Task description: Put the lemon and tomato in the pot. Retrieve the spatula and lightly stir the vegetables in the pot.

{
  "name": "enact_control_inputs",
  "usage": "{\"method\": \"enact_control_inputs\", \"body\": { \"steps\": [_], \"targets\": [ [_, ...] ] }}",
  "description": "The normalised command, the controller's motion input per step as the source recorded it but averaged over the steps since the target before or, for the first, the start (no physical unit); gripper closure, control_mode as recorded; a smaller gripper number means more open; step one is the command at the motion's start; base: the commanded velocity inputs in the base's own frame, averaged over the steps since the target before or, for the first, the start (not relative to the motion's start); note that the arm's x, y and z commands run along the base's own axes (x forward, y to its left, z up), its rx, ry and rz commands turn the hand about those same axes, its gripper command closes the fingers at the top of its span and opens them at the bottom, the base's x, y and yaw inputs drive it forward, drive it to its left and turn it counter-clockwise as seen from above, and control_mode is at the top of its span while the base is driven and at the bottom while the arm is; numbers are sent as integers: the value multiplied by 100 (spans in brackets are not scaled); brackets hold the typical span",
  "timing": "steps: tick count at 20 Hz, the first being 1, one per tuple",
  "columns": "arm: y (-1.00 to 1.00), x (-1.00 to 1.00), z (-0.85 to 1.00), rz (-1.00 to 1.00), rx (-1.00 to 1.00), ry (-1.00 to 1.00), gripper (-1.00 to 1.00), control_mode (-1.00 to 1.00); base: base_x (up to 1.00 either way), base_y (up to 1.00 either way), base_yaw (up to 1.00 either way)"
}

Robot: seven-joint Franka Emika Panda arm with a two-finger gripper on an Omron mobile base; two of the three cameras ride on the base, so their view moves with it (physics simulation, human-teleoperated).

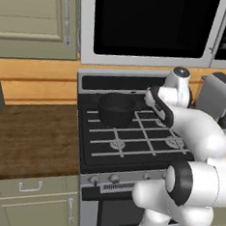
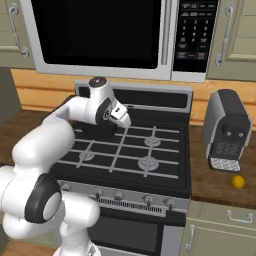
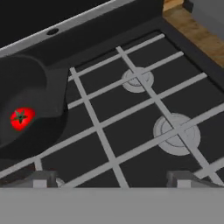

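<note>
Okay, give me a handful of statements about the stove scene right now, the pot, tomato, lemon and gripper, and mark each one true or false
1. The tomato lies inside the pot. True.
2. The lemon is in the pot too. False: it sits on the wooden counter, in front of the coffee machine to the right of the stove.
3. The gripper is shut on the tomato. False: its jaws stand wide apart with nothing between them, over the stove grates.
4. The pot stands on the stove's back left burner. True.
5. A spatula rests in the pot. False: the tomato is all that shows inside it.
</note>
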Motion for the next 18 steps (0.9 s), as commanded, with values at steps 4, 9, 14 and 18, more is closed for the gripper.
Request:
{"method": "enact_control_inputs", "body": {
  "steps": [4,9,14,18],
  "targets": [
    [-100,-38,-52,-19,0,26,-100,-100,0,0,0],
    [-100,-55,-56,-8,0,9,-100,-100,0,0,0],
    [-100,-39,-45,-5,1,8,-100,-100,0,0,0],
    [-100,-23,-21,-4,0,4,-100,-100,0,0,0]
  ]
}}
